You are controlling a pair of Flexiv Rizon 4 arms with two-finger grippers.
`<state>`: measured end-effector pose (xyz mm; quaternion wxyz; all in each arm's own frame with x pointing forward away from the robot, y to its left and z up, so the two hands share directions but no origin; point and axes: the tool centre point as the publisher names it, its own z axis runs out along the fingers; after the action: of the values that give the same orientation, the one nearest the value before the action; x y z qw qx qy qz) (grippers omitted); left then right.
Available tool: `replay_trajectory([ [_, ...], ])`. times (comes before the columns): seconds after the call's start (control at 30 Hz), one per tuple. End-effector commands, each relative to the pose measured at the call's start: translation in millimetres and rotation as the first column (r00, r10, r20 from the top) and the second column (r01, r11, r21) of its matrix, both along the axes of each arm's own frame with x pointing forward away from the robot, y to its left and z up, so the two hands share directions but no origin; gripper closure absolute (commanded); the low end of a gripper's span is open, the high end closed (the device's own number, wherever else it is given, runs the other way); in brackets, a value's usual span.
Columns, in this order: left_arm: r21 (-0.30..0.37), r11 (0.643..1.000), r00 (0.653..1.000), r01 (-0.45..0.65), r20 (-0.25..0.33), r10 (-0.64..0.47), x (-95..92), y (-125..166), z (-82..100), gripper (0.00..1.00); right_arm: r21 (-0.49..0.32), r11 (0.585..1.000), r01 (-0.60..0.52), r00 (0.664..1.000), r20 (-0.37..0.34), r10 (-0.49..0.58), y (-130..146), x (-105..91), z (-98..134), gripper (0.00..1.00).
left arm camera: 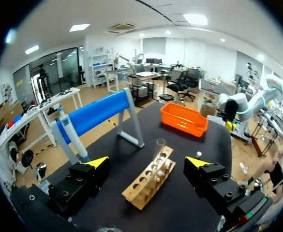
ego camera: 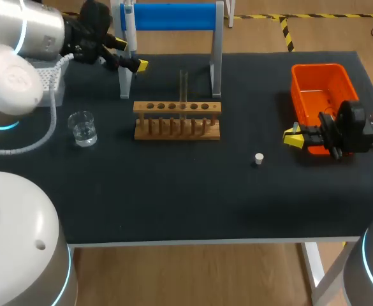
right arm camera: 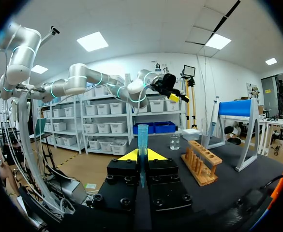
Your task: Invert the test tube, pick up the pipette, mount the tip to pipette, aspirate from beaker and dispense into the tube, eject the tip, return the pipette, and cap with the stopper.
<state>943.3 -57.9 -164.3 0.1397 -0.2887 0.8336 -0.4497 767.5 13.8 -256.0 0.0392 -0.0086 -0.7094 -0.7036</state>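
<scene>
My left hand is open, fingers wide apart. The pipette hangs upright on the stand's end, just beyond one finger. This hand is far nearer it than my right hand, which grips the blue tip.

One rack, one glass tube, one beaker, one orange bin, one stopper, one pipette, one blue tip, one stand

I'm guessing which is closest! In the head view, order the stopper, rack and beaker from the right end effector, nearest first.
From the right end effector:
1. Stopper, close by.
2. Rack, table middle.
3. Beaker, far left side.
</scene>
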Motion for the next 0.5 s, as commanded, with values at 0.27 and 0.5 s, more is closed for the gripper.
replay_trajectory([
  [0.27,0.017,0.980,0.979,-0.199,0.046,0.198,20.2,16,-18.5,0.00,-0.002,1.000,0.001,1.000,0.000,-0.001,0,-1.0,0,1.00],
  [0.5,0.044,0.938,0.936,-0.343,0.105,0.337,31.9,23,-20.5,0.00,-0.002,1.000,0.001,1.000,0.000,-0.001,0,-1.0,0,1.00],
])
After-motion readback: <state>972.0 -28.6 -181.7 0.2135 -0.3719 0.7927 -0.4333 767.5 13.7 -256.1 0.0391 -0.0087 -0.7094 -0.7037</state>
